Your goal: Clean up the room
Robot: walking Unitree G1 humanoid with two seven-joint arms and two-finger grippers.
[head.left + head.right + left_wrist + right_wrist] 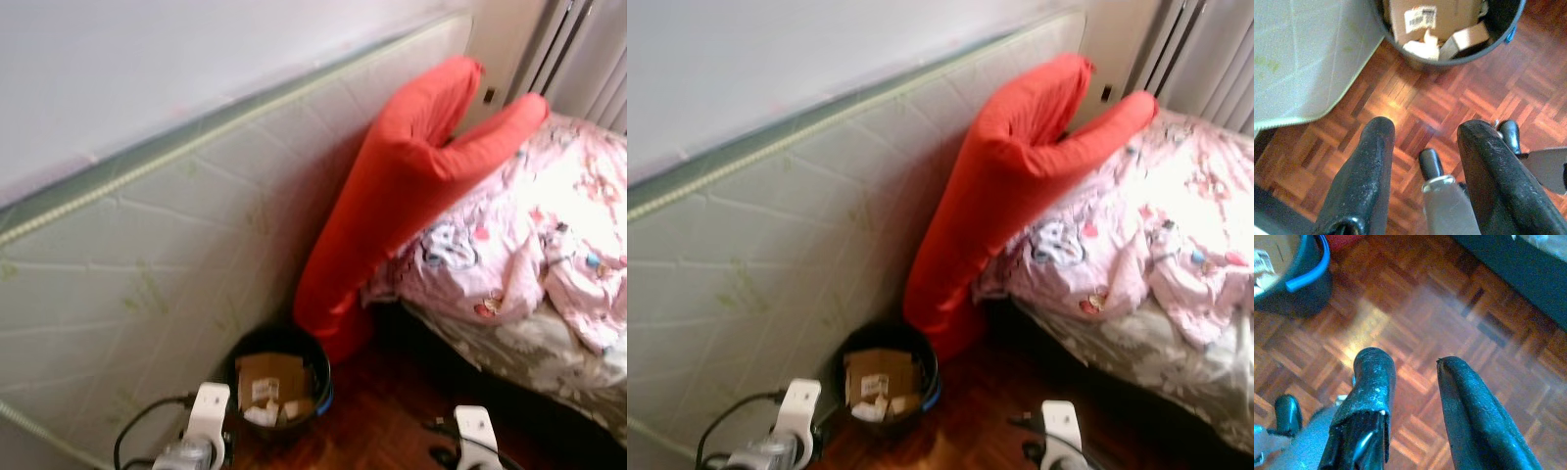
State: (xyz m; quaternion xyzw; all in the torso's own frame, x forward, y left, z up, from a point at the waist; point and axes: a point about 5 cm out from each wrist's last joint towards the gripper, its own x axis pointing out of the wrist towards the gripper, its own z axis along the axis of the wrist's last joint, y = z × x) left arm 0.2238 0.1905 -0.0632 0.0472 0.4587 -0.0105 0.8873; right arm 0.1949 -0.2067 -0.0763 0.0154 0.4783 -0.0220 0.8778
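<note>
A dark bin [279,382] stands on the parquet floor against a leaning mattress; it holds a cardboard box [266,379] and scraps of paper. In the left wrist view the bin [1498,39] lies just beyond my left gripper [1422,129], which is open and empty above the floor. My right gripper [1410,364] is also open and empty over bare parquet, with the bin and its blue handle [1308,271] off to one side. Both wrists show at the bottom of the head views, the left wrist [201,421] beside the bin.
A pale quilted mattress [147,255] leans against the wall. A long red cushion [392,196] stands bent between it and the bed [519,343], which carries a rumpled pink duvet [529,235]. Open parquet [382,421] lies between the bin and the bed.
</note>
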